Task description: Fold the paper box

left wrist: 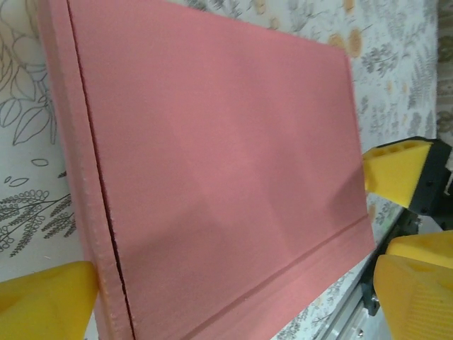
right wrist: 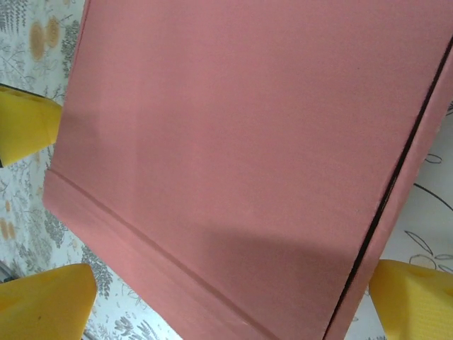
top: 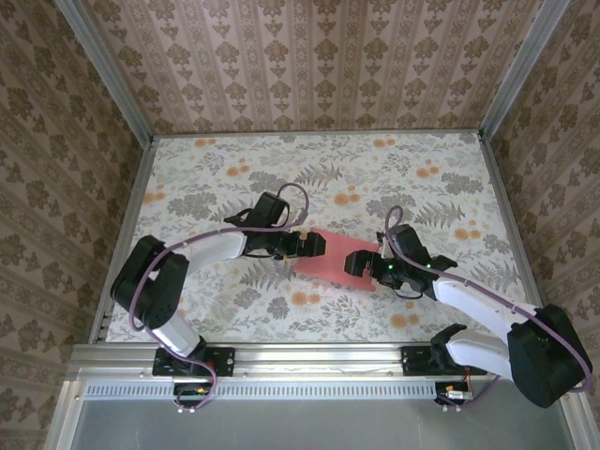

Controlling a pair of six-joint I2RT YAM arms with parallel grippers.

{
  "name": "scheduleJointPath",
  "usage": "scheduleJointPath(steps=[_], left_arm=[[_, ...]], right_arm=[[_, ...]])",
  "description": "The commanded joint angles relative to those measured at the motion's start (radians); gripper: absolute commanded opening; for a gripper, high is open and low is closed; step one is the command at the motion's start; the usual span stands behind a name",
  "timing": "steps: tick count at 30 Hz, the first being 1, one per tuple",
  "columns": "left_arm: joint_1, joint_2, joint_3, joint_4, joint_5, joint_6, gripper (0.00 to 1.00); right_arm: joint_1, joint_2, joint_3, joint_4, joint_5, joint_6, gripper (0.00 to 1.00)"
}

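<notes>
Overhead, the paper box [top: 330, 265] lies flat, pink side up, mid-table [top: 394, 178], between the left gripper [top: 316, 246] and right gripper [top: 359, 261]; left wrist: fingers [left wrist: 42, 301] spread wide, holding nothing; right wrist: fingers [right wrist: 42, 304] likewise; folding seemingly well under way; next, lift a flap along its crease.

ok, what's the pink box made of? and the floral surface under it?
Paper box: looks like thin cardboard with a matte salmon-pink finish. The fine ribbed grain, pressed crease lines and thin cut edge suggest it. Table cover: a matte floral print lying flat with no glare. It could be paper, vinyl or cloth; cannot tell which.
</notes>
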Motion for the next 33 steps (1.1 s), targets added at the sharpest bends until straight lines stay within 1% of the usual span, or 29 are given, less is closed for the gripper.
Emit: scheduleJointPath(steps=[1, 5, 14, 23, 33], left_arm=[[-0.001, -0.069, -0.001, 0.021, 0.067, -0.027, 1.0], [0.002, -0.118, 0.003, 0.018, 0.068, -0.04, 1.0], [0.003, -0.173, 0.003, -0.025, 0.055, -0.04, 1.0], [0.007, -0.216, 0.01, -0.057, 0.047, -0.062, 1.0], [0.011, -0.247, -0.006, -0.057, 0.047, -0.11, 1.0]], right_arm=[[-0.008, -0.044, 0.06, -0.037, -0.025, -0.009, 1.0], [-0.012, -0.073, 0.084, -0.074, -0.021, -0.011, 1.0], [-0.022, -0.107, 0.151, -0.15, -0.017, -0.024, 1.0], [-0.03, -0.072, 0.215, -0.185, -0.048, -0.029, 1.0], [-0.031, -0.045, 0.237, -0.183, -0.075, -0.025, 1.0]])
